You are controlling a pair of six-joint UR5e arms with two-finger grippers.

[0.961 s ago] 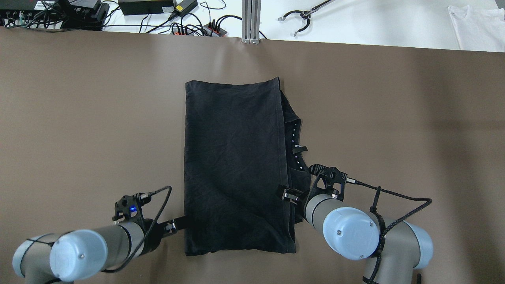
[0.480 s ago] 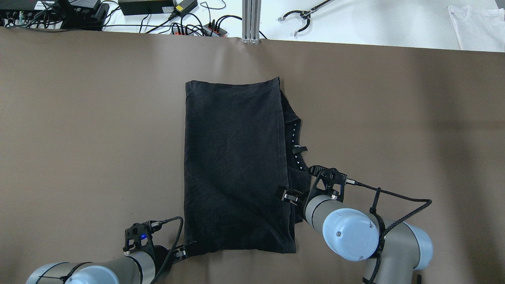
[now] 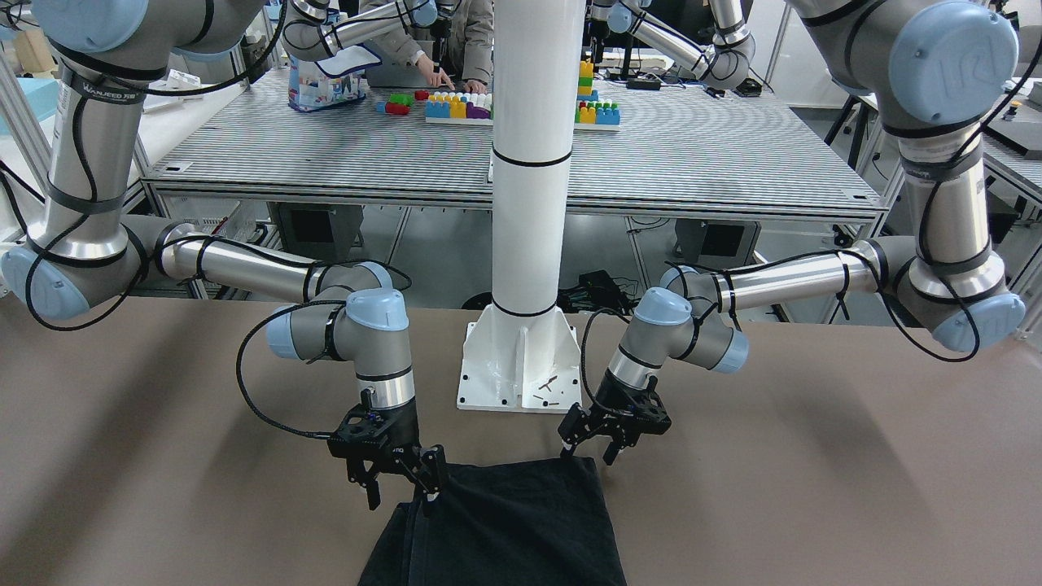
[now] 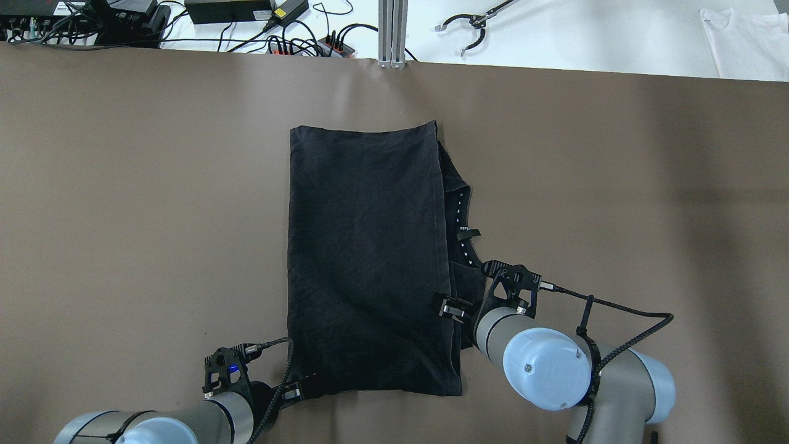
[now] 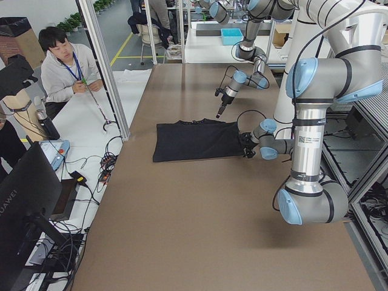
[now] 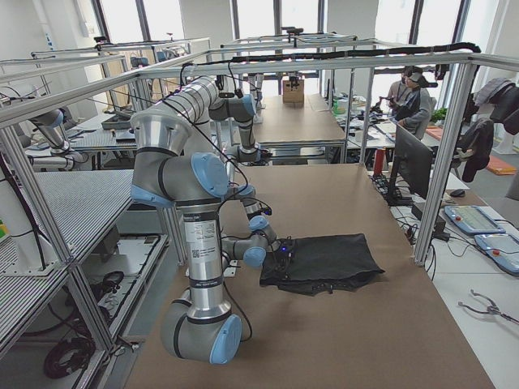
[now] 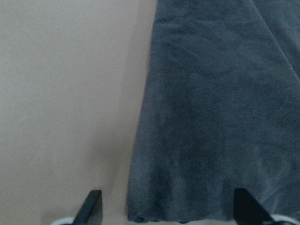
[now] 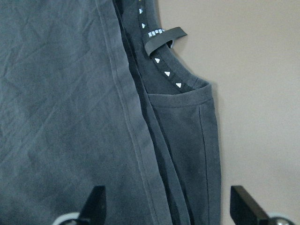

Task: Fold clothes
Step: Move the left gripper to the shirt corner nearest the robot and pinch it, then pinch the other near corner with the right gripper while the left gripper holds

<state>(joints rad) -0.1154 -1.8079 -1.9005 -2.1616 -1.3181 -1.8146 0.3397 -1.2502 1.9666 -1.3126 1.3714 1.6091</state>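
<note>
Clothes [image 4: 370, 259], black, folded, on table [image 4: 123, 185]. Left gripper [image 4: 296, 391] at 7 o'clock corner, right gripper [image 4: 452, 307] at 4 o'clock edge; both jaws spread astride hems, seemingly poised to pinch.

Folded black clothes [image 4: 370, 259], flat, mid-table

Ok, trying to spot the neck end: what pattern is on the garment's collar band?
The collar band shows white triangles on black; clearest in the right wrist view.
</note>
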